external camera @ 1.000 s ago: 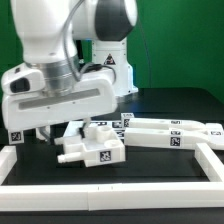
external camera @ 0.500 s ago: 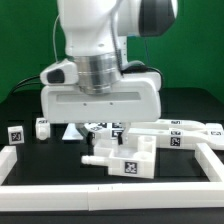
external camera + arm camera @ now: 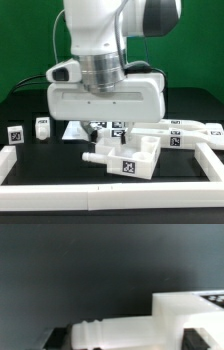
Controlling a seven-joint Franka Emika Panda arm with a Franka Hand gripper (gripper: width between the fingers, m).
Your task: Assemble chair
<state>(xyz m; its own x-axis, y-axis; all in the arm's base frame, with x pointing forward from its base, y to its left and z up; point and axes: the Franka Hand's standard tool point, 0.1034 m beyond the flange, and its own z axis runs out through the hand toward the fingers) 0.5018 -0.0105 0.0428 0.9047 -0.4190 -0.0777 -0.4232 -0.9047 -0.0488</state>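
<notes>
Exterior view: fixed camera set low at the front of the worktop, just over the front border rail. It faces back toward the arm and the green backdrop, near enough that the frame cuts off the arm's upper part. Wrist view: rides on the arm and looks down at the worktop from very close, soft focus, only a small patch seen. Shared by both: the black worktop and the white chair block with its round peg.
</notes>
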